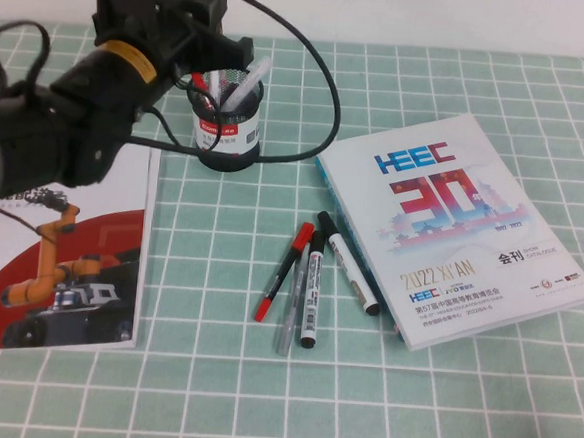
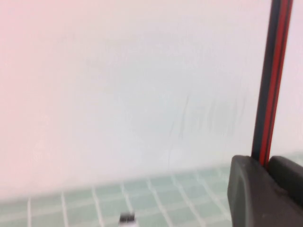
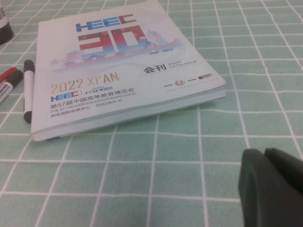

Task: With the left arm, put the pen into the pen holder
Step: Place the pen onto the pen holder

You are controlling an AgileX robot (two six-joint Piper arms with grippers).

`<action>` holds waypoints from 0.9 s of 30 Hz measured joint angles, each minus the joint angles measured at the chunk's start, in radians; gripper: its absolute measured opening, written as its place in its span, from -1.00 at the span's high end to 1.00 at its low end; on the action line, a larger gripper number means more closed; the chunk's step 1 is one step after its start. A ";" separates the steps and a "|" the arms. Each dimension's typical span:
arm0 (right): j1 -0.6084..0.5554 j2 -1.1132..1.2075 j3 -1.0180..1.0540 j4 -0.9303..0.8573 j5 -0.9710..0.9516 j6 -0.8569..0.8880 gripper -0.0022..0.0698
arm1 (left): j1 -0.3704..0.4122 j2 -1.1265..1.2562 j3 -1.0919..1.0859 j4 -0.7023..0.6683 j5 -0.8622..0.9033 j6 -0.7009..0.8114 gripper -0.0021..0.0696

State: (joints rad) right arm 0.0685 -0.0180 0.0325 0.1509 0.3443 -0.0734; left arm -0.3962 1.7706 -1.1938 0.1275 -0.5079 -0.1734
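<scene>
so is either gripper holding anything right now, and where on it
The left gripper, over the pen holder, is shut on the pen at one end. The right gripper, low over the table, holds nothing.

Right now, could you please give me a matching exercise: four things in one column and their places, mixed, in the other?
1 pen
2 pen holder
3 catalogue
4 right gripper

a lies flat on the checked cloth
b upright, below the left gripper
c low over the cloth, beside the catalogue
d clamped in the left gripper

Pairs: 1-d, 2-b, 3-a, 4-c.
</scene>
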 joint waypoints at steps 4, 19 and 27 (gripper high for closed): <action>0.000 0.000 0.000 0.000 0.000 0.000 1.00 | 0.002 0.056 0.000 -0.002 -0.137 -0.004 0.88; 0.000 0.000 0.000 0.000 0.000 0.000 1.00 | 0.051 0.217 -0.040 -0.010 -0.234 -0.016 0.88; 0.000 0.000 0.000 0.000 0.000 0.000 1.00 | 0.054 0.256 -0.044 -0.017 -0.214 0.005 0.88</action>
State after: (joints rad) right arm 0.0685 -0.0180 0.0325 0.1509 0.3443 -0.0734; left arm -0.3427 2.0263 -1.2381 0.1102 -0.7221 -0.1685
